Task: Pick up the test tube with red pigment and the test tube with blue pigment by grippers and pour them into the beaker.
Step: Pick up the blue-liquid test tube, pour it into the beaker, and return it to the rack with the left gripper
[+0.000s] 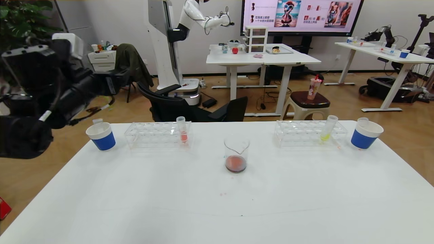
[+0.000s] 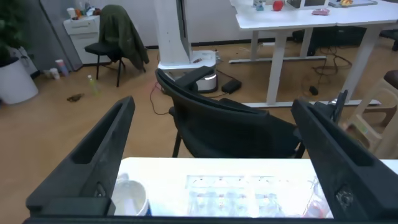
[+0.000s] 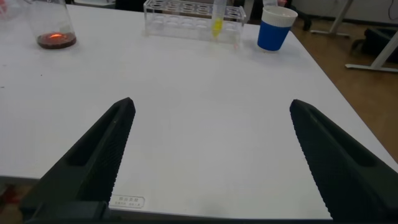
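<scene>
A: Where does the head view look from?
B: High, facing forward and down over the white table point(image 1: 217, 203), with the office behind it.
A: And the left wrist view?
B: Above the table's left side, looking out between its own fingers point(image 2: 93, 162) at the left rack point(image 2: 236, 196) and a chair.
A: The right wrist one?
B: Low at the near edge, facing the beaker point(image 3: 55, 28) and right rack point(image 3: 186, 15), both also in the head view
</scene>
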Robot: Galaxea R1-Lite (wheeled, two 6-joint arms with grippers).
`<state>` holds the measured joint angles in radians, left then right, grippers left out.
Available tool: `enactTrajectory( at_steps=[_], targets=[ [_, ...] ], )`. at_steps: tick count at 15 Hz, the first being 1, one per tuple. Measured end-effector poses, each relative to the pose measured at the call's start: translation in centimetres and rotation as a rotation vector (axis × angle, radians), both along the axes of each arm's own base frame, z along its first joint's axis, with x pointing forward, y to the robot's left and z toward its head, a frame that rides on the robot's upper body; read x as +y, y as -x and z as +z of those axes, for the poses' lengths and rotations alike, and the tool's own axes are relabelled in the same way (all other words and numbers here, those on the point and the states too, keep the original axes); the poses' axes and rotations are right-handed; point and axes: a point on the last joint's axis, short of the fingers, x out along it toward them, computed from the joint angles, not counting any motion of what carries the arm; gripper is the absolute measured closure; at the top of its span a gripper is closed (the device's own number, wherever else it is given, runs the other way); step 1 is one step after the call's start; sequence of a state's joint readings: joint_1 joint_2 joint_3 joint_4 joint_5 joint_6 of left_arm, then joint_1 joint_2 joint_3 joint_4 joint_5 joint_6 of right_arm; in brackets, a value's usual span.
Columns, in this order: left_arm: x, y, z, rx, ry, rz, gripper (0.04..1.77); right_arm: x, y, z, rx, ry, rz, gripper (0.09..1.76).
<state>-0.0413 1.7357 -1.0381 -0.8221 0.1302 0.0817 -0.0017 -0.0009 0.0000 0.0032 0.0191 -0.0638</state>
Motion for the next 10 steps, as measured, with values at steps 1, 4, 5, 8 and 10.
enactTrajectory(
  at_steps=[1, 4, 5, 8, 10],
  targets=[
    [0.1, 1.9, 0.9, 0.009, -0.028, 0.005, 0.06, 0.0, 0.0, 0.0, 0.0, 0.0, 0.0, 0.11],
    [0.5, 7.9, 3.1, 0.028, -0.088, 0.019, 0.06, 0.0, 0.0, 0.0, 0.0, 0.0, 0.0, 0.11],
    [0.8, 10.0, 3.5, 0.031, -0.097, 0.028, 0.06, 0.0, 0.0, 0.0, 0.0, 0.0, 0.0, 0.11],
    [1.7, 16.6, 4.2, 0.044, -0.105, 0.073, 0.06, 0.0, 0.0, 0.0, 0.0, 0.0, 0.0, 0.11],
    [1.9, 21.1, 4.5, 0.011, -0.099, 0.095, 0.06, 0.0, 0.0, 0.0, 0.0, 0.0, 0.0, 0.11]
  ],
)
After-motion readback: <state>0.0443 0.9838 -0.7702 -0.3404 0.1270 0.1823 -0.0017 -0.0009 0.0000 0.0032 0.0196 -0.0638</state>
